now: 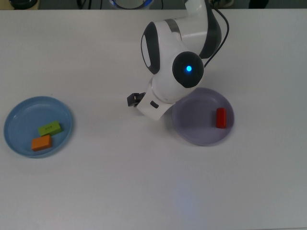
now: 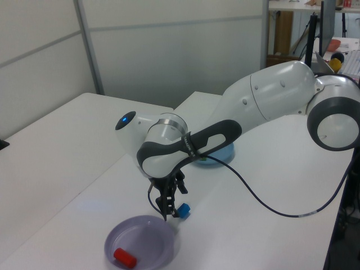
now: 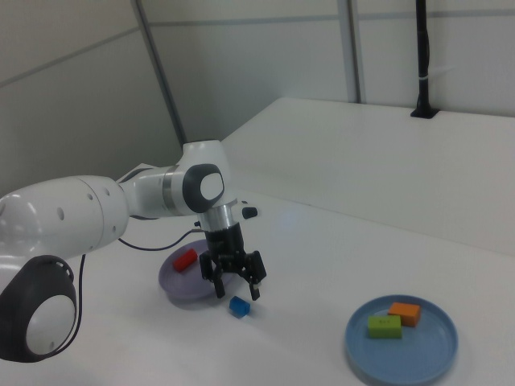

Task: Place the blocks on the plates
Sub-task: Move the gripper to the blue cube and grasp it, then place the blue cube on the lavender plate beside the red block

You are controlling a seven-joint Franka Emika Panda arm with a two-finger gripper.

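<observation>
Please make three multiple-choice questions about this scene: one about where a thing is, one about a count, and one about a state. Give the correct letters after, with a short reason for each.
1. Where does the red block lie?
A. on the lavender plate
B. on the light blue plate
C. on the bare table

2. How many blocks are on the light blue plate?
A. none
B. two
C. four

3. What is the state of the blue cube?
A. stacked on the orange block
B. resting on the table
C. lying on a plate

Answers:
1 A: the top view shows it inside the rim.
2 B: the green block and the orange one lie there.
3 B: the right view shows it on the table below the open pincer, beside the lavender plate.
</observation>
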